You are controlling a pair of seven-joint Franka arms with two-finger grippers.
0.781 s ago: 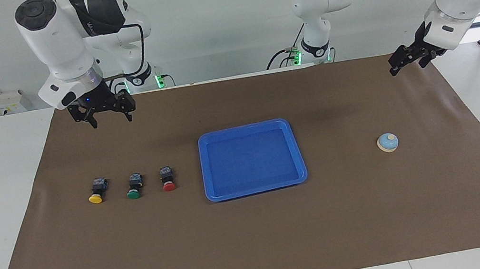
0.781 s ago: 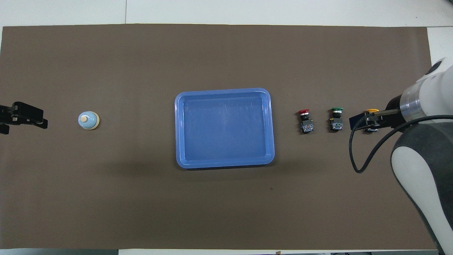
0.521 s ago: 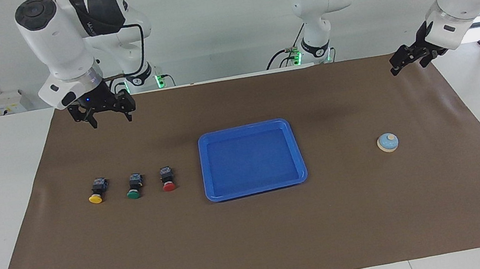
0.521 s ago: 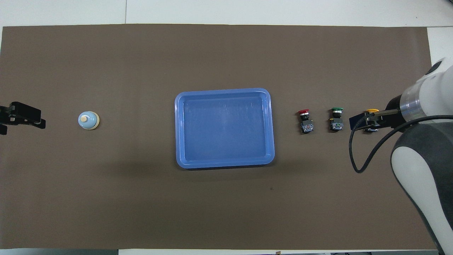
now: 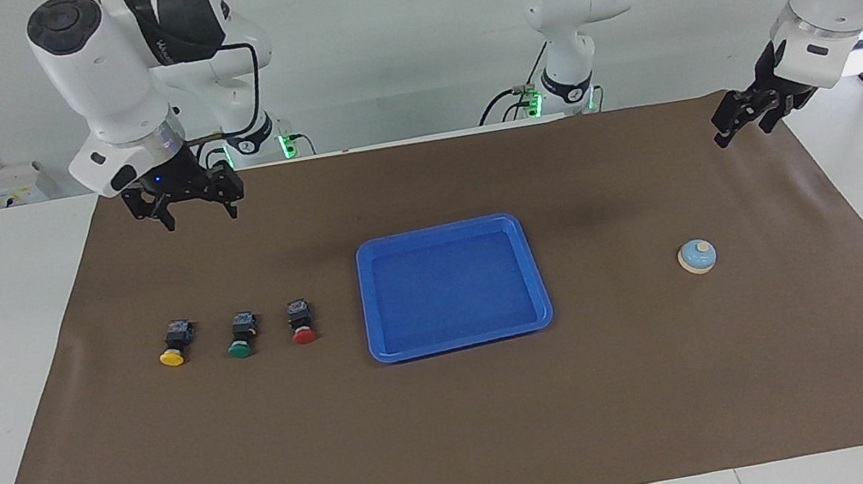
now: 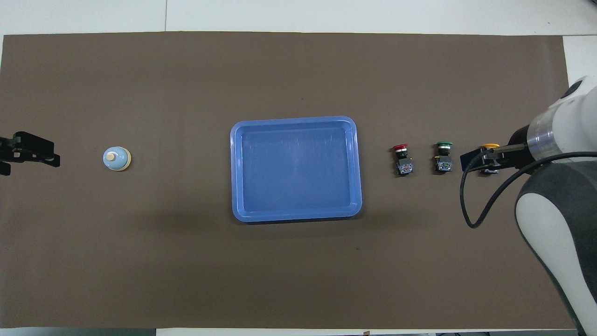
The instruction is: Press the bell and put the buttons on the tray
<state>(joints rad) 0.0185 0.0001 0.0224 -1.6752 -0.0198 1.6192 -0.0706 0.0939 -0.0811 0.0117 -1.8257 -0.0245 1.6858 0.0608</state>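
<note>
Bell [image 5: 697, 256] sitting lower right in facing view, down-frame from left tool [image 5: 746, 114], mostly open and empty. Right tool [image 5: 185, 204] upper left, wide open, empty, waiting.

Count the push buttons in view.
3, in a row on the mat beside the tray, toward the right arm's end: red closest to it, green between, yellow outermost. None looks hidden.
</note>
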